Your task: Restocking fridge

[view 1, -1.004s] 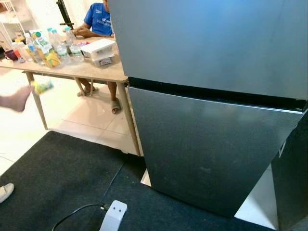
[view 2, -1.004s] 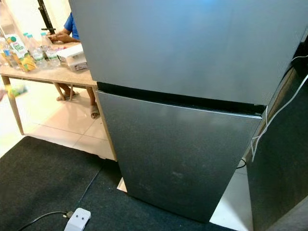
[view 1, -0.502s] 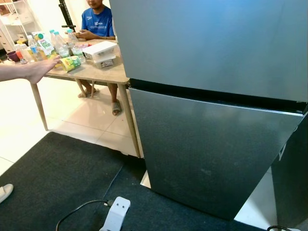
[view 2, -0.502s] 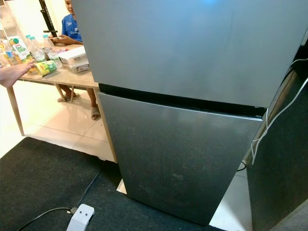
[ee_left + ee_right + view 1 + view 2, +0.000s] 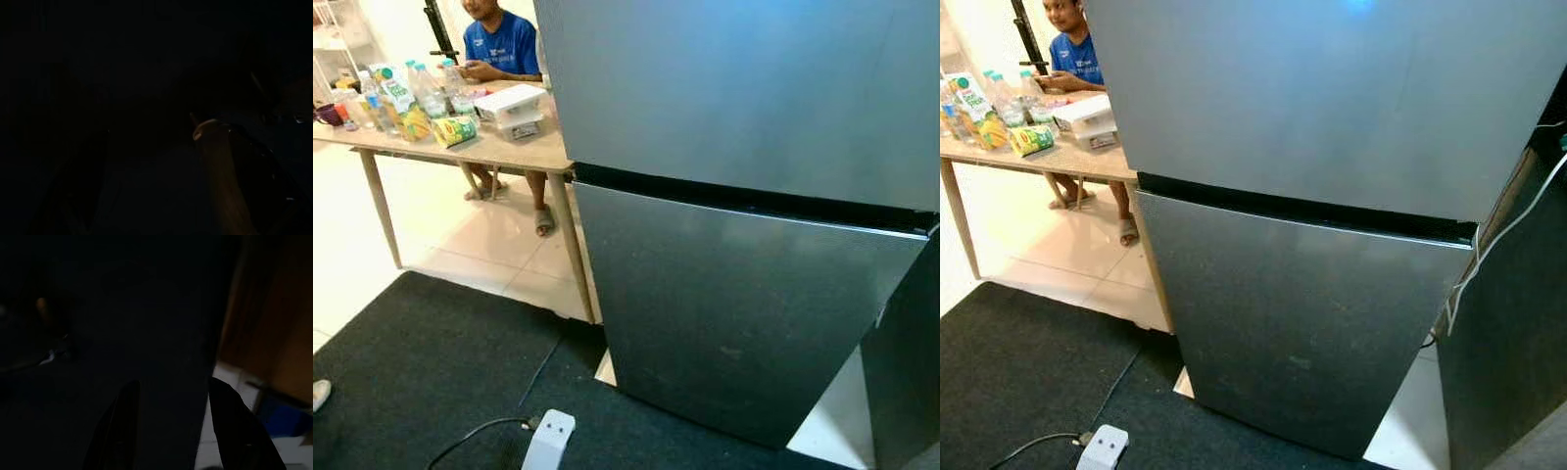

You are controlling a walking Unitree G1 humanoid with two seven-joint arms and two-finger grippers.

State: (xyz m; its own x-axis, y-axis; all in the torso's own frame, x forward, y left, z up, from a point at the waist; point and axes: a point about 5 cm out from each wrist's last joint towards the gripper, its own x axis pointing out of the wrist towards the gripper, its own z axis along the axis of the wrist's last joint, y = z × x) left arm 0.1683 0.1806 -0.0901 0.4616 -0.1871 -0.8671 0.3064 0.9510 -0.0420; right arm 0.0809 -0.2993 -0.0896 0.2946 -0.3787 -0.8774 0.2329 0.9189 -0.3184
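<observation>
Left eye view, fridge: grey two-door fridge (image 5: 744,196) straight ahead, both doors shut, dark seam between upper and lower door running across, long axis upright.
Left eye view, stock: bottles and cartons (image 5: 406,98) plus a white box (image 5: 512,103) on the desk (image 5: 509,149), off to the robot's left, well apart from the fridge front; left arm judged the nearer one.
Left eye view, room: person in a blue shirt (image 5: 499,44) seated behind the desk; black mat (image 5: 421,362) on pale tiles, white power strip (image 5: 548,443) with its cable on the mat.
Right eye view, fridge: same shut doors; white cable (image 5: 1489,255) hanging down by the fridge's right side.
Left wrist view, left pincer: very dark; open or closed, cannot tell.
Right wrist view, right pincer (image 5: 171,426): two black fingers (image 5: 122,431) spread apart, nothing between them, hanging idle over dark floor.
Judgement: door not yet opened, nothing yet carried; restocking barely begun.
</observation>
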